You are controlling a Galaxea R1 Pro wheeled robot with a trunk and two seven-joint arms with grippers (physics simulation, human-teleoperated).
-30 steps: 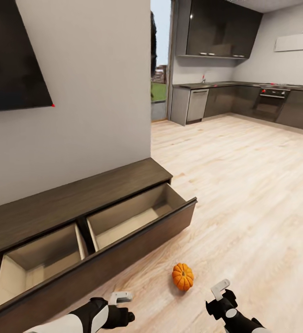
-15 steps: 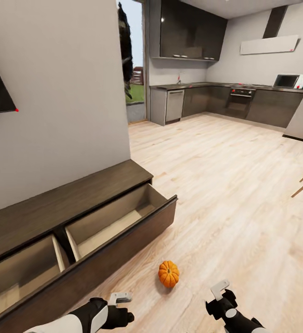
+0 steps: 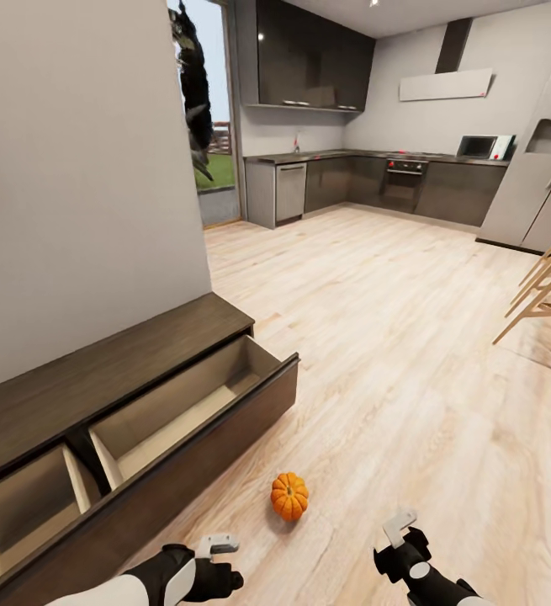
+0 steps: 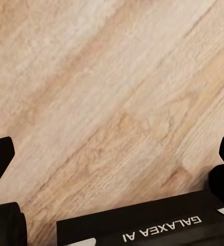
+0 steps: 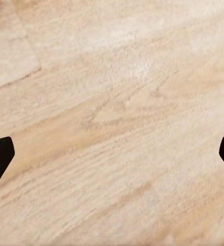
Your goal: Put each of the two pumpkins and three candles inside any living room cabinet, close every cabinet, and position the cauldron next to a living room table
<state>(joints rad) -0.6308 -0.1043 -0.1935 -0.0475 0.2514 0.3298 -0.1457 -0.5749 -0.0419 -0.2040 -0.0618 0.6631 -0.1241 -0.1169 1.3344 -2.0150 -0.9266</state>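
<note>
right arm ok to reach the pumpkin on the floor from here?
Probably yes. The pumpkin sits on bare floor ahead of the right tool, nothing between them. The tool looks open and empty; the open cabinet drawer stands off to the side.

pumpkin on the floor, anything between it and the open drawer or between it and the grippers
Nothing visible. The pumpkin sits on bare wooden floor just in front of the cabinet's pulled-out drawer, with only the drawer's front panel to lift it over. The left gripper and right gripper are both open, with bare floor between them and it.
</note>
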